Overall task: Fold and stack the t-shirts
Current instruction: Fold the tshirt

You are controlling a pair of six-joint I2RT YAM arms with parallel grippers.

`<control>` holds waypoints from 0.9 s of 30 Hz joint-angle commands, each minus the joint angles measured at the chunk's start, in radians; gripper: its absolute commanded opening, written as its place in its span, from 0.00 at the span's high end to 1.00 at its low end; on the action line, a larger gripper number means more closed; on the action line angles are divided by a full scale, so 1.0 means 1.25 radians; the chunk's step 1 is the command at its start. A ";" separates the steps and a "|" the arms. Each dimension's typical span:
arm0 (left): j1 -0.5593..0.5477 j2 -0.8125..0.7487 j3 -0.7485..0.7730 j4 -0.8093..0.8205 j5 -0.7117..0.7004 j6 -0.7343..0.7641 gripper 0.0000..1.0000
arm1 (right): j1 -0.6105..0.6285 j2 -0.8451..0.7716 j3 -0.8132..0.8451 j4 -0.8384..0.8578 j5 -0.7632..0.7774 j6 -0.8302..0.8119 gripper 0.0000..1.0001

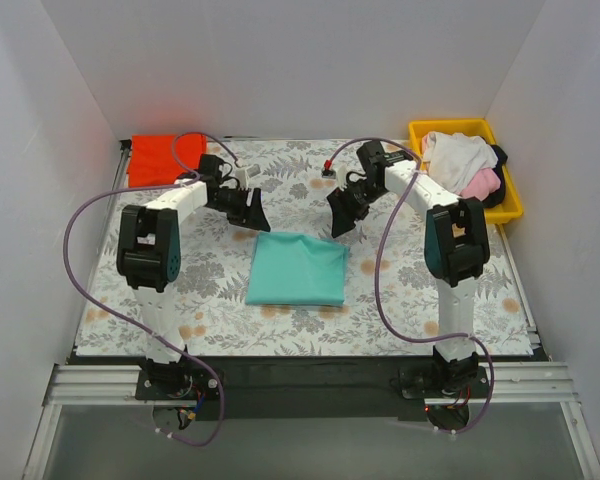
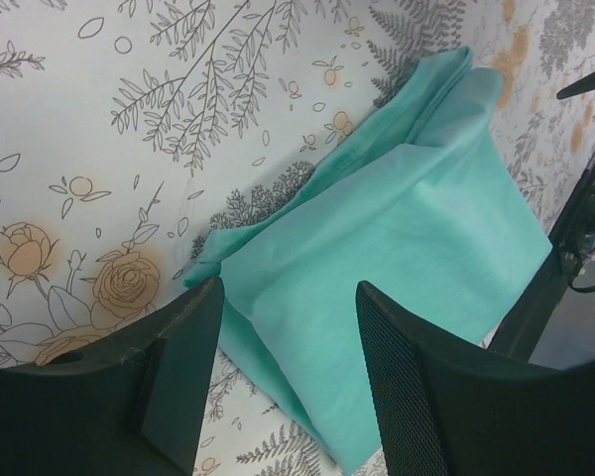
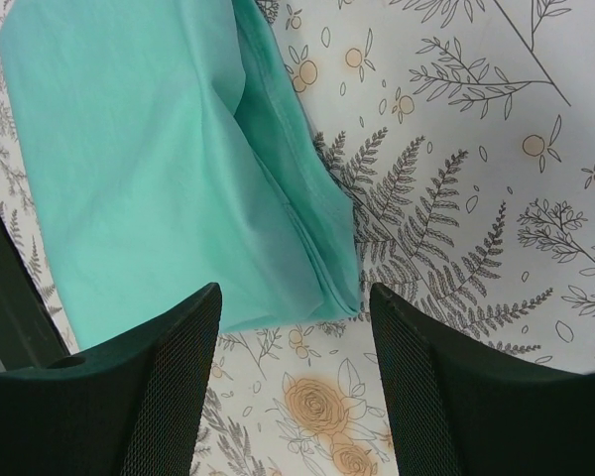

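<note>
Teal shirt (image 1: 297, 268) lies folded flat on the fern cloth (image 1: 420, 280), its far corners just below your two sets of jaws. Your left gripper (image 1: 252, 210) and right gripper (image 1: 342, 215) both have jaws part open, holding nothing. Red shirt (image 1: 163, 157) sits well outside your left jaws; white, pink and black shirts (image 1: 460, 160) fill the yellow tray (image 1: 445, 126) outside your right jaws.

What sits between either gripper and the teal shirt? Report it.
Nothing visible. The left gripper and right gripper hang open and empty by the far corners of the teal shirt, with a clear gap down to it.
</note>
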State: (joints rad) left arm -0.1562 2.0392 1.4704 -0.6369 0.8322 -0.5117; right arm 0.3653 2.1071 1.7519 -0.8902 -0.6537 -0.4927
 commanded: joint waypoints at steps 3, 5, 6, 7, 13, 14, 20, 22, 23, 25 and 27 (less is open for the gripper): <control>0.001 0.012 0.024 -0.024 -0.047 0.029 0.45 | 0.000 0.032 0.001 -0.017 0.003 -0.027 0.32; 0.001 0.018 0.026 -0.023 -0.047 0.033 0.45 | 0.000 0.046 0.004 -0.014 0.003 -0.024 0.30; 0.001 0.019 0.028 -0.021 -0.047 0.031 0.45 | 0.001 0.050 0.005 -0.014 0.001 -0.024 0.30; 0.001 0.022 0.028 -0.021 -0.045 0.033 0.47 | 0.000 0.057 0.008 -0.013 -0.001 -0.023 0.29; 0.001 0.034 0.035 -0.016 -0.040 0.033 0.71 | 0.001 0.058 0.004 -0.018 -0.015 -0.026 0.30; 0.001 0.036 0.036 -0.013 -0.040 0.031 0.76 | 0.001 0.057 0.000 -0.019 -0.018 -0.027 0.31; 0.001 0.047 0.030 -0.005 -0.029 0.023 0.95 | 0.002 0.050 -0.011 -0.039 -0.039 -0.038 0.43; 0.002 0.047 0.020 0.003 -0.033 0.018 1.00 | 0.002 0.054 -0.010 -0.050 -0.033 -0.045 0.43; 0.001 0.047 0.019 0.005 -0.031 0.018 1.00 | 0.002 0.053 -0.011 -0.052 -0.029 -0.049 0.41; 0.002 0.050 0.018 0.006 -0.031 0.018 1.00 | 0.002 0.053 -0.017 -0.052 -0.018 -0.054 0.41; 0.001 0.051 0.018 0.006 -0.030 0.018 1.00 | 0.002 0.059 -0.015 -0.054 -0.011 -0.053 0.41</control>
State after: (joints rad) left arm -0.1562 2.1059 1.4826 -0.6460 0.7780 -0.4881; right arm 0.3653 2.1857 1.7424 -0.9241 -0.6659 -0.5354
